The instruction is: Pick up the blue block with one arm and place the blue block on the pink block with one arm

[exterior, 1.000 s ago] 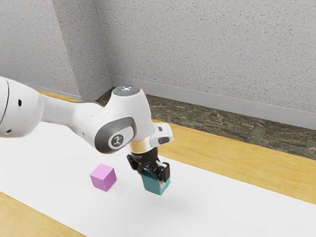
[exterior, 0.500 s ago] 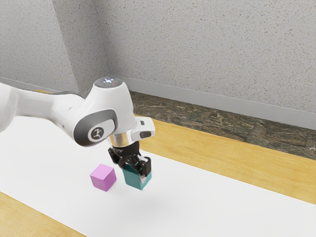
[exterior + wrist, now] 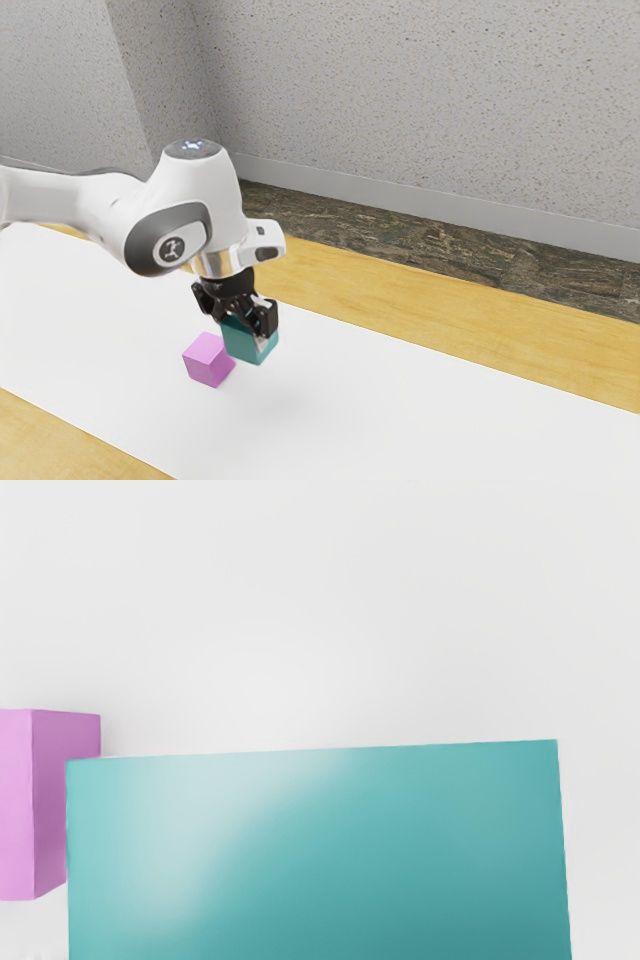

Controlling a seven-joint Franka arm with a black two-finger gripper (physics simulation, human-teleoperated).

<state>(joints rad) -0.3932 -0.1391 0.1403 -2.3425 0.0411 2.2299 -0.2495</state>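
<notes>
low in the left-centre of the exterior view, the black jaws under the white robot arm (image 3: 150, 225) are pinching the small teal-blue block (image 3: 250, 347) from two sides, and the block hangs just off the white counter (image 3: 430, 400) rather than resting on it. it sits hard beside the small pink cube (image 3: 207, 360), on that cube's right in the exterior view and a little higher in the frame, so that the two overlap at the pink cube's upper right edge. whether they touch cannot be told from this angle. in the wrist view the teal-blue block (image 3: 320, 850) lies close under the hand, with the pink cube (image 3: 35, 800) off one end of it and bare counter (image 3: 320, 600) beyond both. by my reading the pick-up is done and the carry toward the pink cube is in hand, and the stacking is not yet made. the next move calls for a short shift toward the exterior view's lower left. it needs enough height for the block's underside to clear the pink top, then centring, a gentle descent, and only then a release. as for heading, the block hangs roughly level with a corner turned toward the exterior camera. in the wrist view its edges run parallel to the pink cube's, so the two look squared to each other. it reads as near cubic in the exterior view. the face seen by the wrist camera looks wider than deep but is cut off by the frame, so i would not name a long axis.
</notes>
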